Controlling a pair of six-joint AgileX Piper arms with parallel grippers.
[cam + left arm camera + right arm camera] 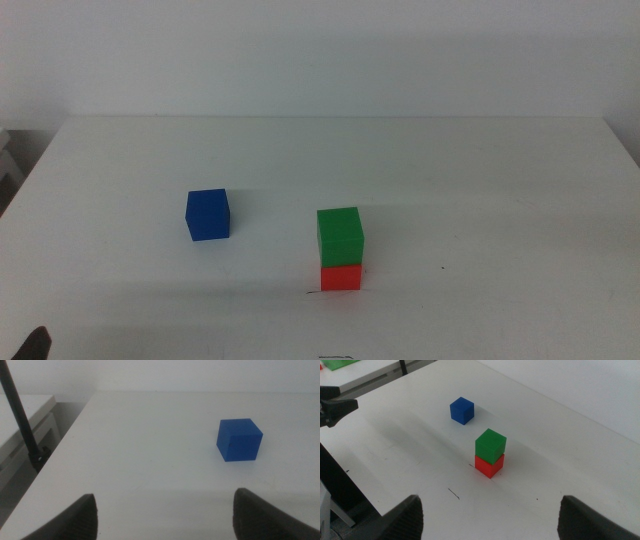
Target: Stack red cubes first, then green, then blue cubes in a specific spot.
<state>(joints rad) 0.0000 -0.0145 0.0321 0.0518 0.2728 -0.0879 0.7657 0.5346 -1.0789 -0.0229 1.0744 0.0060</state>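
Observation:
The green cube (340, 232) sits on the red cube (341, 276) near the table's front, right of the middle. The stack also shows in the right wrist view, green (490, 445) on red (489, 465). The blue cube (208, 215) stands alone on the table, to the left of the stack; it also shows in the left wrist view (239, 440) and the right wrist view (462, 410). My left gripper (165, 520) is open and empty, back from the blue cube; only a dark tip (35, 345) shows at the bottom left. My right gripper (490, 520) is open and empty, well back from the stack.
The white table (480, 170) ends at its left edge next to a black pole (20, 415) and a lower shelf. Small dark marks (453, 493) lie on the table near the stack. The left arm's gripper (337, 409) shows at the table's left edge.

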